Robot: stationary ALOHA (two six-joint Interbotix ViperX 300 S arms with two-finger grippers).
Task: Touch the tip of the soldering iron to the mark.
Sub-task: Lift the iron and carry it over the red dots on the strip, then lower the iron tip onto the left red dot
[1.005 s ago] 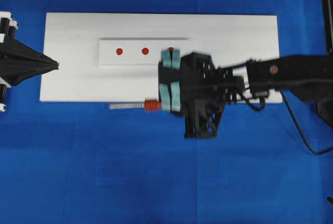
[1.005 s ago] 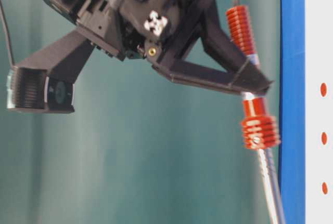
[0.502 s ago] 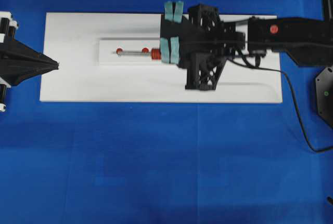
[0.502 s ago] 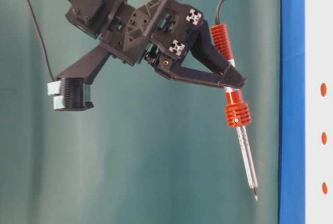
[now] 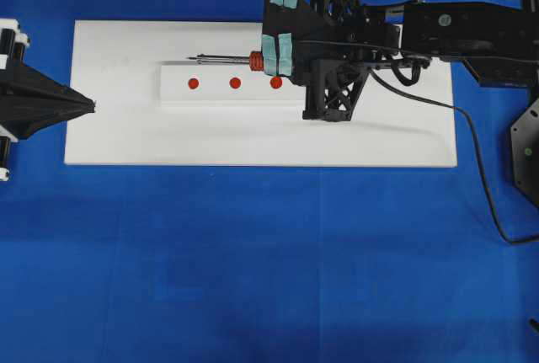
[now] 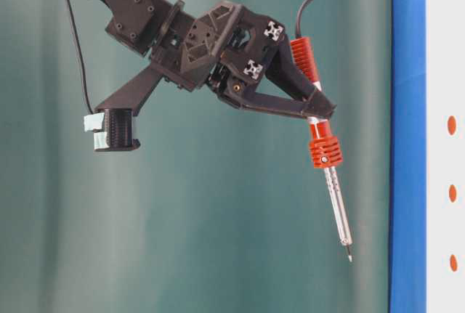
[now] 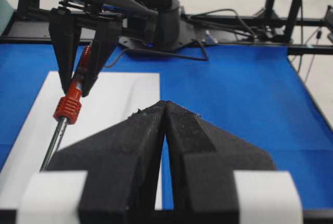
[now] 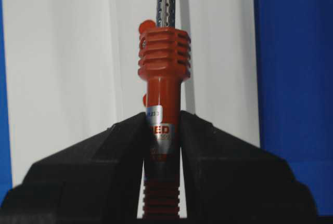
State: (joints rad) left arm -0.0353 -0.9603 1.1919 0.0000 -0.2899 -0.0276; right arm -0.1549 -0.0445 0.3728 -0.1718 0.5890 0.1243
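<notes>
The right gripper (image 5: 276,16) is clamped snugly on the soldering iron (image 5: 227,59), a slim pen-like tool with a ribbed red-orange handle, a perforated silver shaft and a dark pointed tip. The jaws are nearly shut around the handle's smooth mid-section, and the black cord trails off behind.

Take the small raised white block (image 5: 168,93) bearing the three red dot marks as the landmark. In the overhead view the iron's long axis runs parallel to the row of dots, just off the block's far edge, tip pointing towards the left gripper (image 5: 88,107). The tip stands level with the leftmost red dot (image 5: 193,83), to its far side.

The table-level view shows the iron hanging well above the surface, slanted tip-down. In my judgement the coming move turns on this offset: the tip needs bringing sideways across the block's far edge onto a dot, then down.

The left gripper sits pressed together and empty, well apart from the block, its fingertips over the white board's (image 5: 118,140) left end. The right arm is plainly the nearer.
</notes>
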